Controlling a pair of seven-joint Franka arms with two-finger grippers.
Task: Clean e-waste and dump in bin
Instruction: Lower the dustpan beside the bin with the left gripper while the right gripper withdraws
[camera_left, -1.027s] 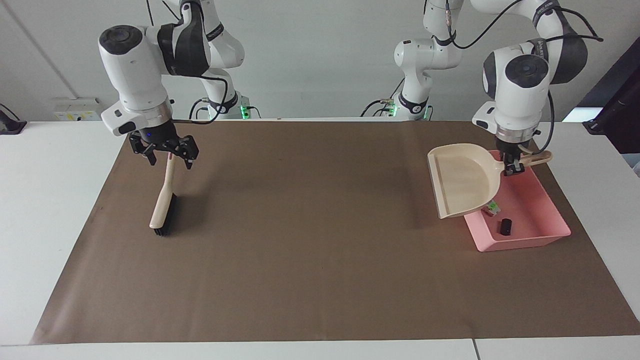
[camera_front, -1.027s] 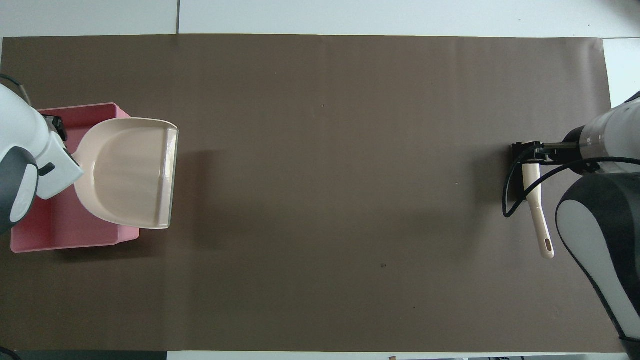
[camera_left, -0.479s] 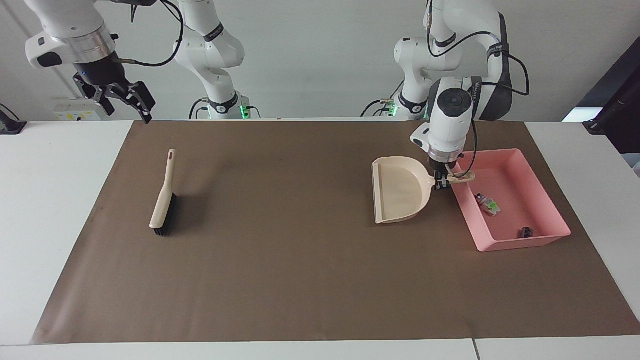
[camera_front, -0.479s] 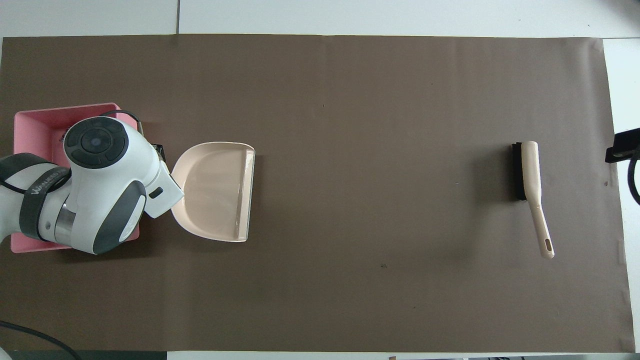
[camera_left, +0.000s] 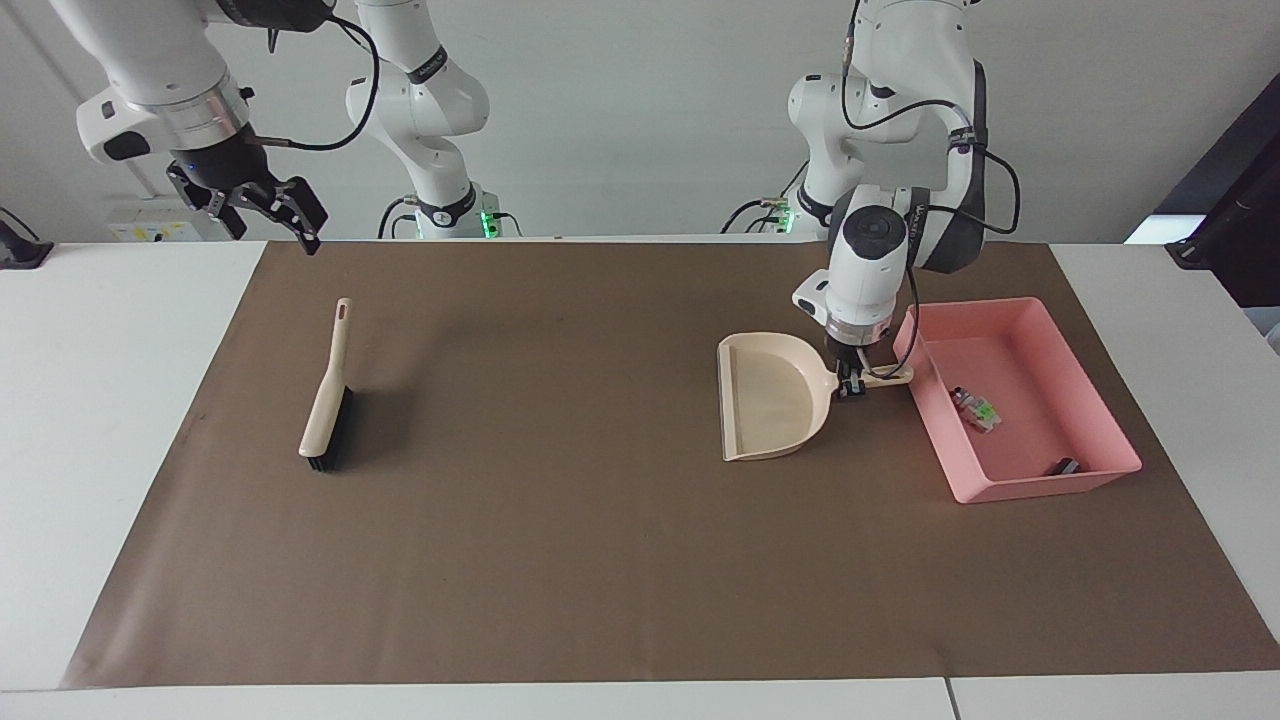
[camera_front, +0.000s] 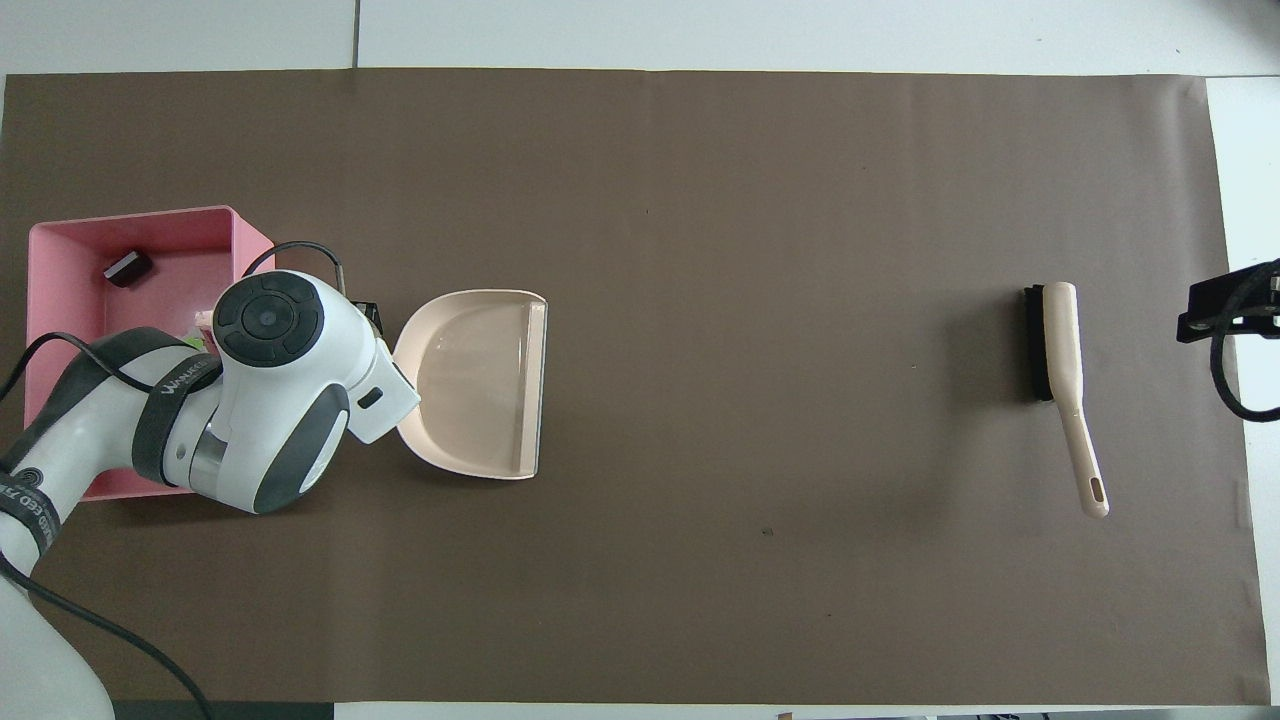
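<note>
Two arms at a table covered by a brown mat (camera_left: 600, 560), after the sweep; places are given relative to the bin (camera_left: 1100, 478).

Nearest the robots, the right gripper (camera_left: 262, 205) hangs in the air above the mat's edge at the right arm's end of the table, well apart from the bin, jaws wide and empty; this arm waits, its tool already laid down. The brush (camera_left: 328, 395) lies flat on the mat below it, handle toward the robots, bristles on the mat, where a release from above would leave it.

Just beside the bin, toward the right arm's end, the dustpan (camera_left: 765, 405) sits flat on the mat, empty, its open lip turned away from the bin. The left gripper (camera_left: 852, 383) is clamped on the dustpan's handle, which points at the bin wall; the grip at the handle root keeps the pan level as it is set down.

In the bin, the white block (camera_left: 978, 408) lies by the wall nearest the dustpan, and the cylinder (camera_left: 1062, 466) rests farthest from the robots, against the wall. Both e-waste bits are thus contained.

Judgement: dumping appears done; what remains is to let go of the handle.
</note>
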